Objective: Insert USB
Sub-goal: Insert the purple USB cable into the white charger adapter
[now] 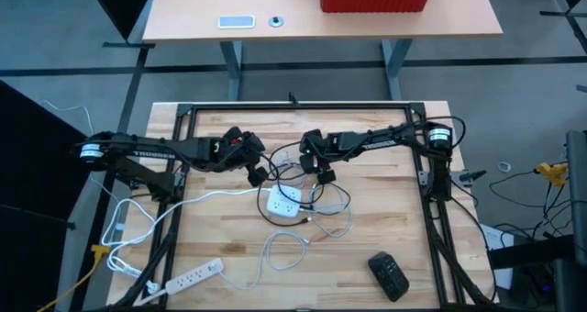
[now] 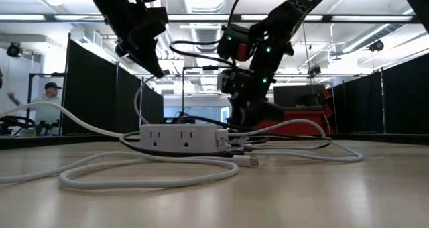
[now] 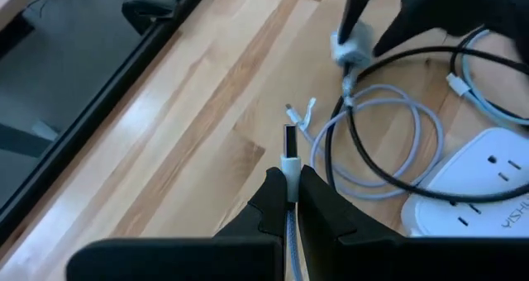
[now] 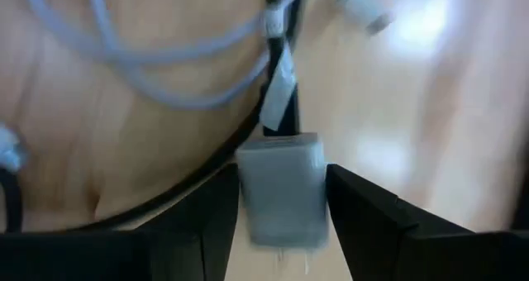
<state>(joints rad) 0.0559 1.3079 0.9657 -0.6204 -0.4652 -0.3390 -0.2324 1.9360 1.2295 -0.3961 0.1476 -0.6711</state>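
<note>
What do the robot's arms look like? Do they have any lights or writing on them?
Both are black, jointed arms with black cables looping along them. The left arm has white lettering; the right arm shows small green lights in the low view. Each ends in two dark, wedge-shaped fingers.

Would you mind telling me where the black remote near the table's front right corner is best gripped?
Probably across the narrow middle of the black remote, coming straight down from above: it lies flat and slanted on the table, its long sides unobstructed.
</note>
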